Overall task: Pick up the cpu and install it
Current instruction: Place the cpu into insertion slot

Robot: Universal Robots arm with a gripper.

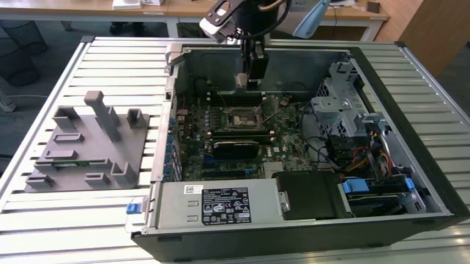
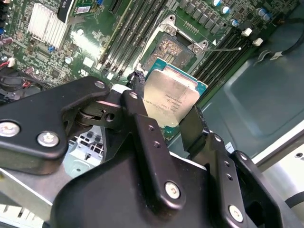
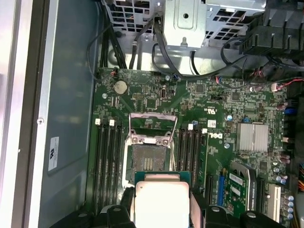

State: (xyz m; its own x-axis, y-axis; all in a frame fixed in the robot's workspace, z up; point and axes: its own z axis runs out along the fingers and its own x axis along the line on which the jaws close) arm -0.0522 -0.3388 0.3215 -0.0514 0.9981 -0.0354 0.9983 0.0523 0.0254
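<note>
Silvery chip: the cpu (image 2: 171, 95) is held clear of the board and tilted, its metal top plate towards the camera in both wrist views (image 3: 162, 199).
Gripper: the gripper (image 2: 166, 107) is clamped narrowly on the cpu, with a black finger (image 2: 142, 123) pressed against each of two opposite edges.
Socket: the socket (image 3: 148, 159) lies just beyond the cpu and apart from it, with its contact field bare and its metal frame (image 3: 152, 126) swung up.
Memory slots: rows of long memory slots (image 3: 107, 154) run along both sides of the socket.
Motherboard: the green motherboard (image 1: 220, 159) lies flat inside the open computer case (image 1: 411, 82), and the gripper (image 1: 246, 80) hangs above its far part.
Surface: the case sits on a slatted metal surface (image 1: 110, 60).
Fixture: a grey fixture (image 1: 81, 148) stands at the exterior view's left, close beside the case.
</note>
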